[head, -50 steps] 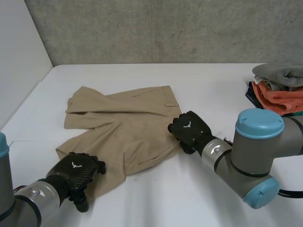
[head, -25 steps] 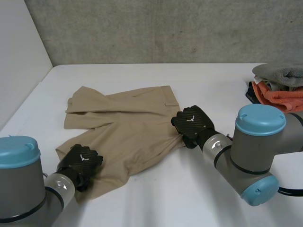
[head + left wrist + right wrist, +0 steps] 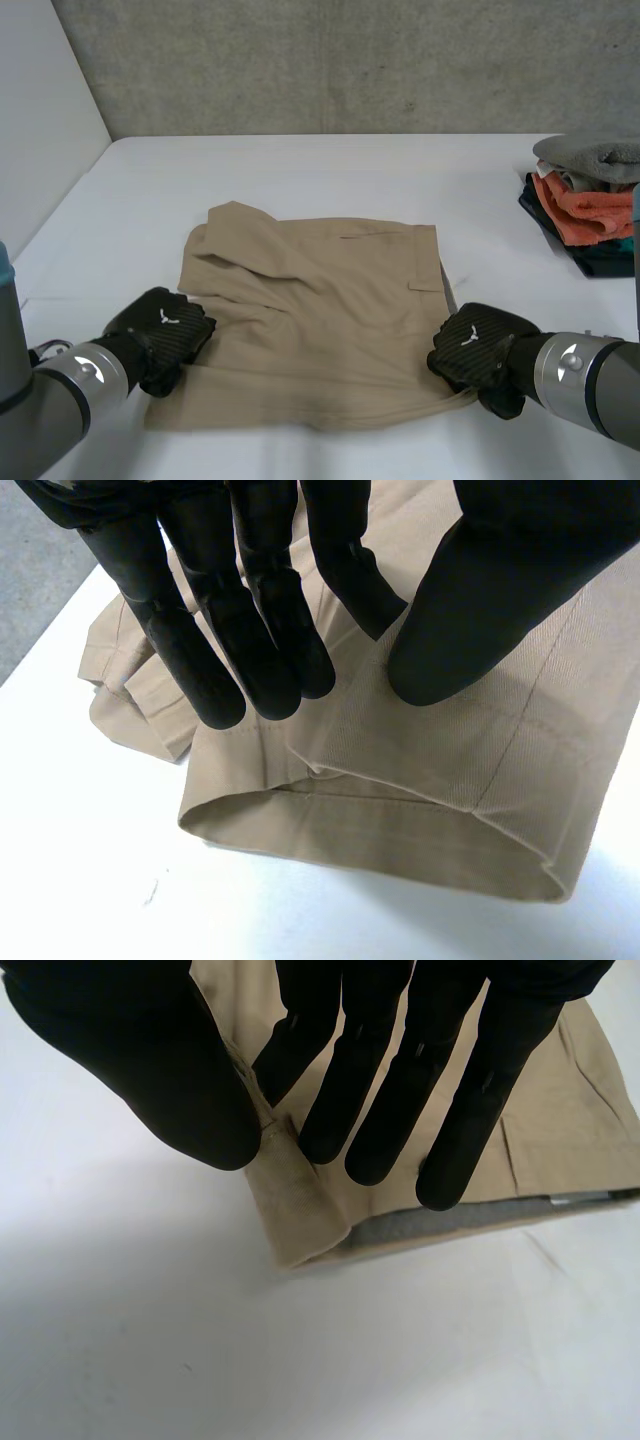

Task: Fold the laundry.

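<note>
Grey concrete wall (image 3: 300, 60), white table (image 3: 330, 165); tan shorts (image 3: 320, 320) spread, clothes pile (image 3: 590, 200) at edge.

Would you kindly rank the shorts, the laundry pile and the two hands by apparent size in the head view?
1. shorts
2. laundry pile, partly cut off
3. left hand and right hand: look alike

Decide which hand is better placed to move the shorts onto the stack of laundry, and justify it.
Right, probably: the right hand pinches the shorts at the corner nearest the stack, while the left hand holds the opposite corner, farther from it.
</note>
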Motion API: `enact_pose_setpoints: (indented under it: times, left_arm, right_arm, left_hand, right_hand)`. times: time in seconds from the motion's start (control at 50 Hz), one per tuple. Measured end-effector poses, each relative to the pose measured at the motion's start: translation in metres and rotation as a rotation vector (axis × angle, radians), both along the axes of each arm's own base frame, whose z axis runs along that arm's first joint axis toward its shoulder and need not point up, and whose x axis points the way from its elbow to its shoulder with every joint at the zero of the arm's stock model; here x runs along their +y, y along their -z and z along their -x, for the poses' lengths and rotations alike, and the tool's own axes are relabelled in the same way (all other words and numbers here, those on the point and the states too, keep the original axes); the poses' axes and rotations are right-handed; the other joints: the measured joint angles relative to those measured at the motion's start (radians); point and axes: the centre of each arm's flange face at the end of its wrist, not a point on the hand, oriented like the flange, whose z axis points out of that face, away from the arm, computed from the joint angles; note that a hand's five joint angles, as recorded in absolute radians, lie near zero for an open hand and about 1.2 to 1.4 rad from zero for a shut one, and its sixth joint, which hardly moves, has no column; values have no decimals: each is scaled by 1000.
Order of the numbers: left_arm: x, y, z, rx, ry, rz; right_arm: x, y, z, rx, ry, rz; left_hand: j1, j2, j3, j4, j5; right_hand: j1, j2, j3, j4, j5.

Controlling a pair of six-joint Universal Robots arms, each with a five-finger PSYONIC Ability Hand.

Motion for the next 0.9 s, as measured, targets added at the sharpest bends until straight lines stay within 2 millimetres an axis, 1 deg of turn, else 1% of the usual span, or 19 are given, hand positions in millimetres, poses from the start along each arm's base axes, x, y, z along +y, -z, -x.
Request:
enact_pose_setpoints:
  times: [0.1, 0.2, 0.26, 0.32, 0.44, 0.5, 0.56, 0.58, 0.64, 0.68, 0.7, 0.72, 0.74, 0.76, 0.78, 0.8, 0.84, 0.86, 0.9]
  left_arm:
    - [-9, -5, 0, -24, 16, -28]
    - [-27, -7, 3, -48, 22, -8]
    - [-50, -12, 9, -41, 24, 56]
    - [-82, -21, 22, -2, 21, 164]
    - [-134, -40, 43, 82, -10, 340]
    - [-157, -51, 53, 122, -37, 412]
    - [-179, -68, 61, 168, -67, 488]
    - [-187, -78, 64, 192, -78, 524]
    - [-200, -114, 70, 276, -107, 625]
    - [-203, -156, 72, 378, -126, 720]
    - [-203, -167, 72, 409, -130, 745]
    - [-200, -192, 72, 475, -136, 796]
    - [-196, -214, 71, 538, -138, 841]
    - [-195, -222, 70, 561, -139, 856]
    - [-186, -254, 67, 659, -138, 919]
    - [-181, -270, 65, 707, -136, 948]
    - [-174, -291, 61, 777, -131, 987]
    - [-169, -303, 58, 818, -128, 1008]
    - [-164, -312, 56, 853, -125, 1020]
  right_arm:
    - [2, 2, -2, -32, 2, -42]
    - [-16, 7, -9, -71, 29, -30]
    - [-37, 10, -18, -126, 91, -3]
    - [-66, 10, -29, -217, 195, 46]
    - [-102, 7, -50, -362, 306, 141]
    - [-119, 3, -63, -437, 327, 212]
    - [-139, -10, -79, -539, 330, 327]
    - [-143, -15, -83, -570, 328, 362]
    - [-163, -51, -98, -724, 324, 537]
    - [-172, -85, -105, -848, 325, 669]
    - [-173, -91, -106, -872, 325, 692]
    - [-175, -116, -109, -956, 326, 773]
    - [-176, -134, -110, -1016, 326, 827]
    - [-175, -142, -110, -1044, 325, 852]
    - [-172, -170, -111, -1137, 321, 928]
    - [-169, -185, -112, -1185, 315, 965]
    - [-166, -201, -112, -1235, 308, 1002]
    - [-161, -215, -113, -1278, 298, 1033]
    - [-157, -227, -114, -1309, 287, 1053]
  left_hand:
    - [0, 0, 0, 0, 0]
    - [0, 0, 0, 0, 0]
    - [0, 0, 0, 0, 0]
    - [0, 0, 0, 0, 0]
    - [0, 0, 0, 0, 0]
    - [0, 0, 0, 0, 0]
    - [0, 0, 0, 0, 0]
    - [0, 0, 0, 0, 0]
    - [0, 2, 2, 1, 0]
    - [0, 2, 2, 1, 0]
    - [0, 2, 2, 1, 0]
    - [0, 2, 2, 1, 0]
    - [0, 2, 2, 1, 0]
    - [0, 2, 2, 1, 0]
    - [0, 2, 2, 2, 0]
    - [0, 2, 2, 2, 0]
    - [0, 2, 2, 2, 0]
    - [0, 2, 2, 2, 0]
    - [0, 2, 2, 3, 0]
  right_hand:
    - [0, 0, 0, 0, 14]
    - [0, 0, 0, 0, 21]
    - [0, 0, 0, 0, 25]
    - [0, 0, 0, 0, 29]
    - [18, 0, 0, 1, 32]
    - [29, 0, 0, 2, 32]
    - [38, 0, 0, 2, 32]
    - [39, 0, 0, 3, 32]
    - [39, 0, 0, 3, 32]
    - [39, 0, 0, 3, 32]
    - [39, 0, 0, 3, 32]
    - [39, 0, 0, 3, 32]
    - [39, 0, 0, 3, 32]
    - [39, 0, 0, 3, 32]
    - [39, 0, 0, 3, 32]
    - [39, 0, 0, 3, 32]
    - [39, 0, 0, 3, 32]
    - [39, 0, 0, 3, 32]
    - [42, 0, 0, 3, 32]
